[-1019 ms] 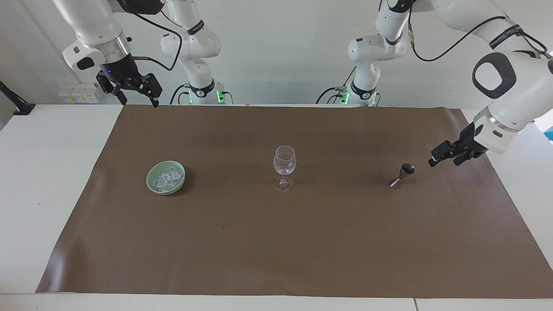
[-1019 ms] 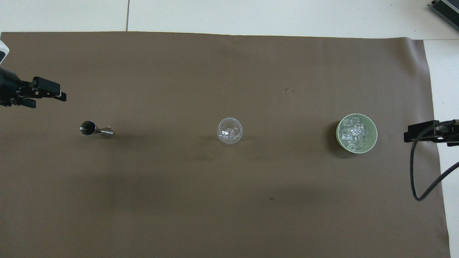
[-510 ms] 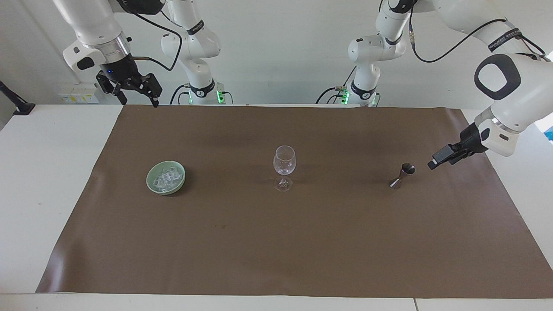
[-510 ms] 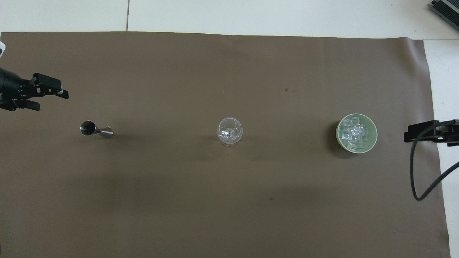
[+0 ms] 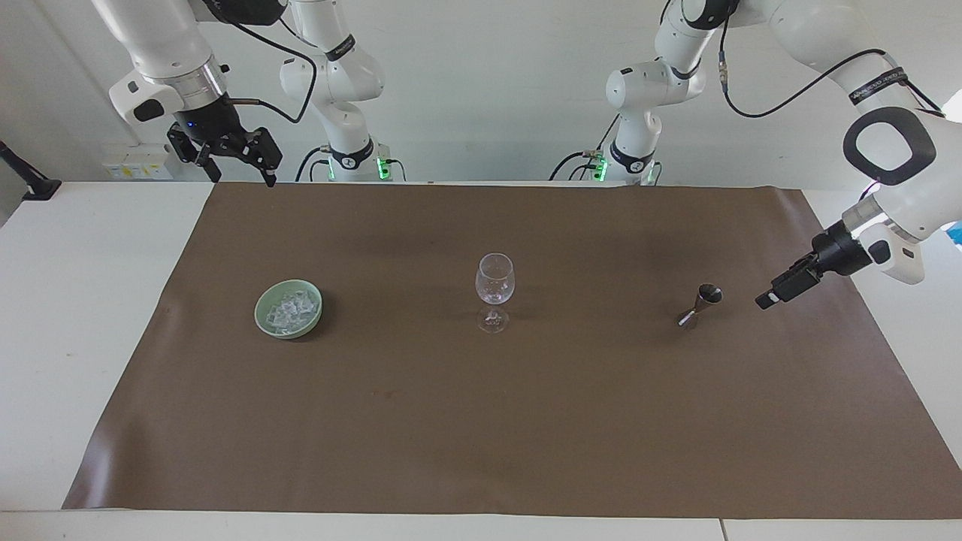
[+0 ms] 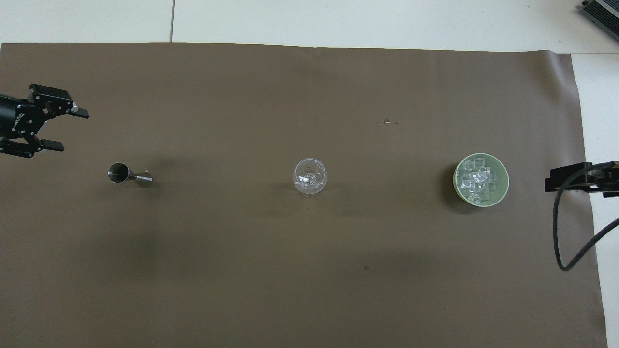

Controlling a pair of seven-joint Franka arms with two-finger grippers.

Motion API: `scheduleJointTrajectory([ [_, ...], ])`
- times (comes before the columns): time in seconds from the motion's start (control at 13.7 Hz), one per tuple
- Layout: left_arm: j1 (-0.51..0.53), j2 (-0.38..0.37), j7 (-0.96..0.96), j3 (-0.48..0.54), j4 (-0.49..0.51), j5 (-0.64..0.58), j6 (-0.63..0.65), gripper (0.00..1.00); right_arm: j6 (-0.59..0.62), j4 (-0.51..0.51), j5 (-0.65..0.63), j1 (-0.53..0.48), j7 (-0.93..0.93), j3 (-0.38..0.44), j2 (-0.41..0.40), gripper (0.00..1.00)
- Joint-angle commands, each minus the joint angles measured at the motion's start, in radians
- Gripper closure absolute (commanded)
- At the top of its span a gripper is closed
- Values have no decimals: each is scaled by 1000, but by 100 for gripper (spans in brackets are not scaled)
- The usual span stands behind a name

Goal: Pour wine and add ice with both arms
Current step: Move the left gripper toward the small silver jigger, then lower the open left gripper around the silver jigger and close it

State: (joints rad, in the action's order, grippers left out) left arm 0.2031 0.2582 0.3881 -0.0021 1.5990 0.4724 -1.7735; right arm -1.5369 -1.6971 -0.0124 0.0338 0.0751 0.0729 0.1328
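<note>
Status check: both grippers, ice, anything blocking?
Left gripper open, low beside small metal jigger. Right gripper open, waiting raised. Ice in pale green bowl. Nothing blocking.

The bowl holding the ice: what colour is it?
Pale green bowl, clearest in the overhead view.

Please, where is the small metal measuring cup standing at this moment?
The metal measuring cup stands on the brown mat toward the left arm's end of the table, well apart from the wine glass, with the open left gripper near it.
</note>
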Motion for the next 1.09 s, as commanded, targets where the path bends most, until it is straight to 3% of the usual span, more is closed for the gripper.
scheduleJointTrajectory([
  [0.0,54,21,86,-9,13,69,-12,0,-2,-18,20,-8,-11,-4,18,0],
  [0.29,116,70,302,-9,18,193,-12,0,-2,-18,22,-8,-11,-4,18,0],
  [0.58,134,81,607,-9,39,219,-8,0,-2,-18,20,-8,-11,-4,18,0],
  [0.87,163,9,663,-10,232,321,-32,0,-2,-18,20,-8,-11,-4,18,0],
  [1.02,185,6,658,-10,268,346,-44,0,-2,-18,20,-8,-11,-4,18,0],
])
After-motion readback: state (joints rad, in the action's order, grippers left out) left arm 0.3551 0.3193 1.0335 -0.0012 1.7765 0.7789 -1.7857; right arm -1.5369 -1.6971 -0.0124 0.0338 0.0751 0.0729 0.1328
